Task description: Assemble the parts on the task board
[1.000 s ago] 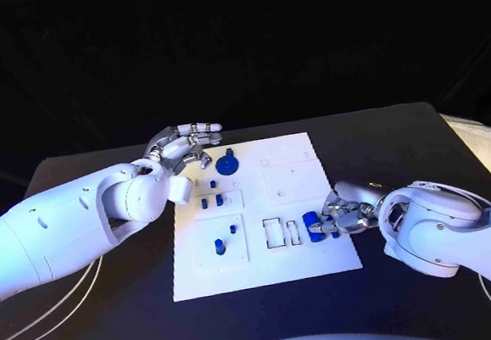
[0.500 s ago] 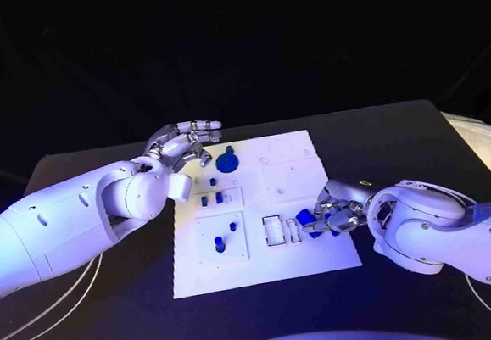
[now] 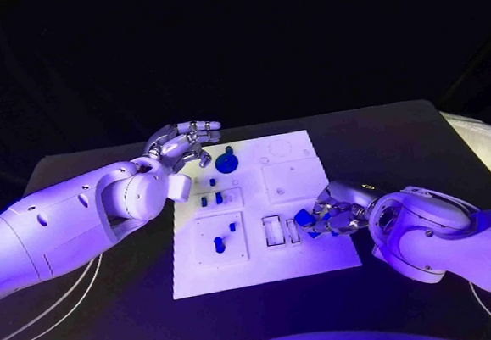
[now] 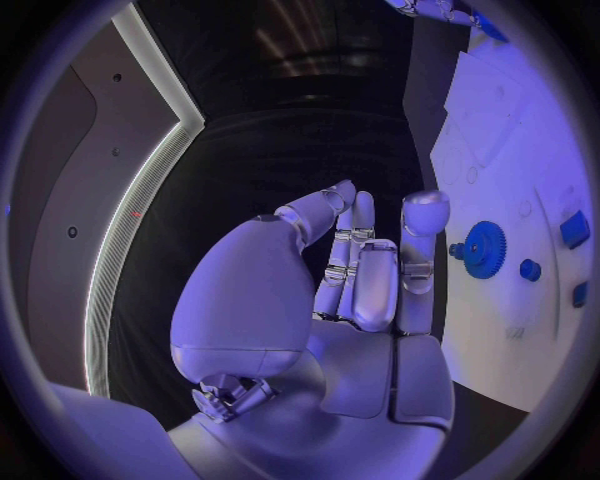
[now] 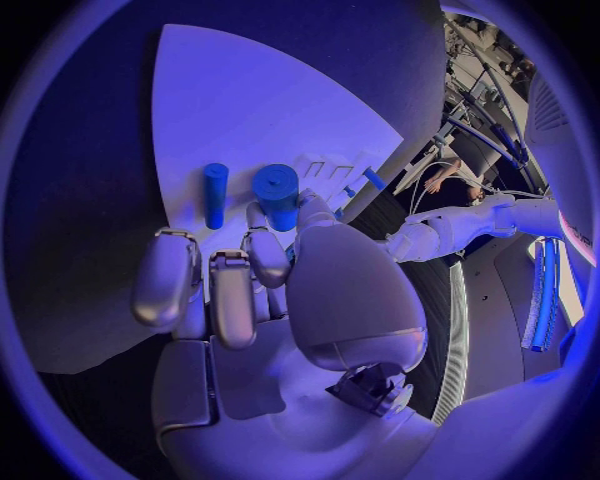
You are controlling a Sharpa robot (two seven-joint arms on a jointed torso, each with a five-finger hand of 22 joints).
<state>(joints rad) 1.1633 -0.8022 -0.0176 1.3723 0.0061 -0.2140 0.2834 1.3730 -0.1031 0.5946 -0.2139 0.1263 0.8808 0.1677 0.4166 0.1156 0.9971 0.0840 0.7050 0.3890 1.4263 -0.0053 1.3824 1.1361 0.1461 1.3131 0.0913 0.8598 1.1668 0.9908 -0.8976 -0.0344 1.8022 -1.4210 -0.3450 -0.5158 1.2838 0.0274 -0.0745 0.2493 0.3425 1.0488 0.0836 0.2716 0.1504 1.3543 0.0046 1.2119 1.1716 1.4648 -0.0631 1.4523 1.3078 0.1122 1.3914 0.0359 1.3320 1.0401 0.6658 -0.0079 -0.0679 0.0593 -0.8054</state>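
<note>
**Left hand raised and empty, right hand closed on a blue part**

The left arm [image 3: 68, 225] reached in from the table's left side, its bulky wrist beside the board's left edge. The left hand [image 3: 180, 143] hovered over the board's far left corner, fingers [image 4: 360, 265] lightly curled and close together, holding nothing. The right arm [image 3: 453, 239] came across the table's right side, bent toward the board's right edge. The right hand [image 3: 332, 212] was low over that edge, fingers [image 5: 238, 290] curled, pinching a short blue cylinder [image 5: 276, 194] at the fingertips.
</note>
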